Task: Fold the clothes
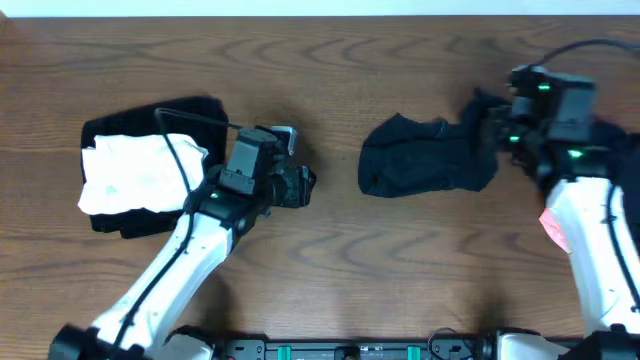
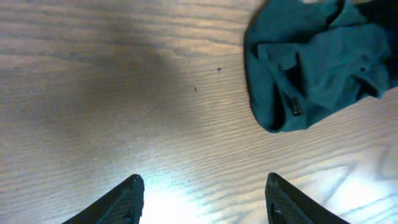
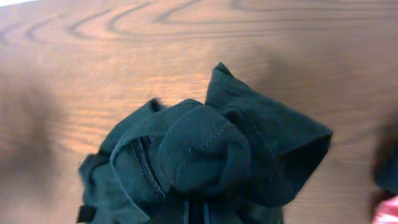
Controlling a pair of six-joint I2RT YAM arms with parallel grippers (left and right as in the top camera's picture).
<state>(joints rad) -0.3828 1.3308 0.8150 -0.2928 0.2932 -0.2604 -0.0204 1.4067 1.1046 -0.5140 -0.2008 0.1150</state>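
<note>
A crumpled black T-shirt (image 1: 425, 155) lies right of the table's middle. My right gripper (image 1: 497, 130) is shut on its right edge. In the right wrist view the cloth (image 3: 211, 149) bunches up over the jaws and hides most of that gripper (image 3: 211, 214). My left gripper (image 1: 305, 186) hovers to the left of the shirt, apart from it. Its fingers (image 2: 127, 200) stand open over bare wood, the gripper (image 2: 205, 202) holding nothing. The shirt (image 2: 311, 62) shows in the left wrist view's upper right. A white garment (image 1: 140, 175) lies on a folded black one (image 1: 185, 112) at far left.
A pale pink garment (image 1: 553, 228) peeks out beside the right arm, also visible as a pink corner (image 3: 388, 213) low in the right wrist view. The left arm (image 1: 170, 270) crosses the front left of the wooden table (image 1: 330, 260).
</note>
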